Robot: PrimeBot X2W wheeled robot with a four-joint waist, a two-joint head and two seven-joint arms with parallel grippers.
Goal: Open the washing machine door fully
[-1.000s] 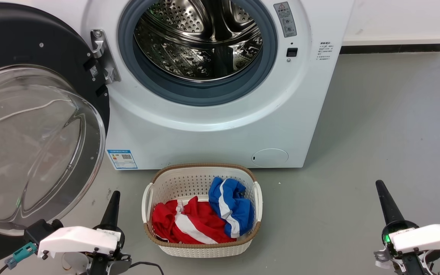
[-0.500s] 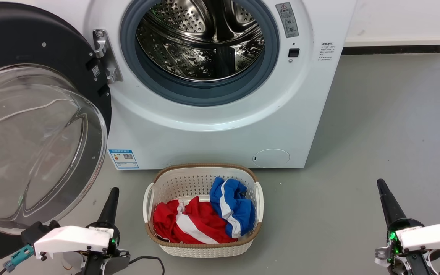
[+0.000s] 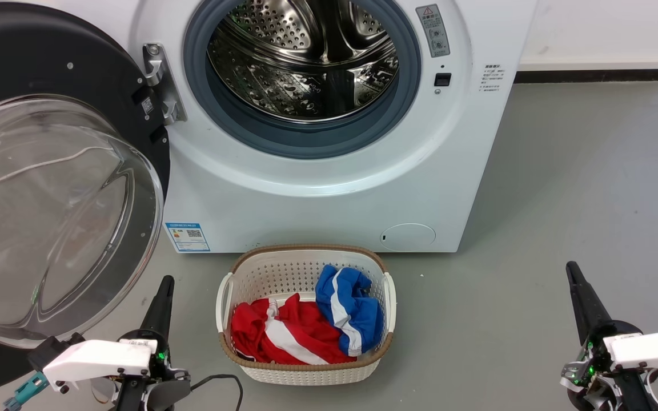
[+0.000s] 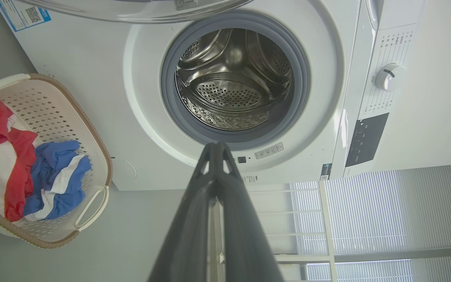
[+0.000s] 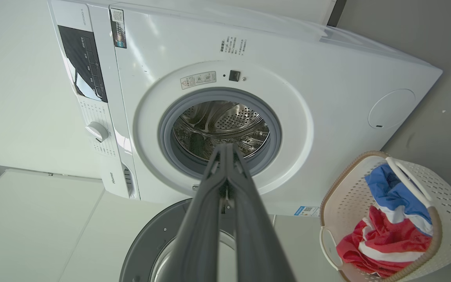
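The white washing machine (image 3: 329, 194) faces me with its steel drum (image 3: 306, 57) exposed. Its washing machine door (image 3: 49, 200), black with a bulging clear glass bowl, stands swung wide open to the left on its metal hinge (image 3: 160, 83). My left gripper (image 3: 164, 282) is shut and empty, low at the left, just right of the door's lower rim and apart from it. My right gripper (image 3: 572, 268) is shut and empty at the lower right above the floor. The shut left gripper (image 4: 217, 147) and shut right gripper (image 5: 225, 147) both point at the washing machine (image 4: 139, 117) (image 5: 327, 98).
A white laundry basket (image 3: 306, 268) with a brown woven rim sits on the grey floor right in front of the machine, holding red-and-white and blue-and-white clothes. Open grey floor (image 3: 563, 200) lies to the right. A white wall with a dark baseboard (image 3: 592, 73) runs behind.
The whole head view has shifted slightly, so the camera moved. Both gripper tips sit a little higher in the picture. The door stays wide open.
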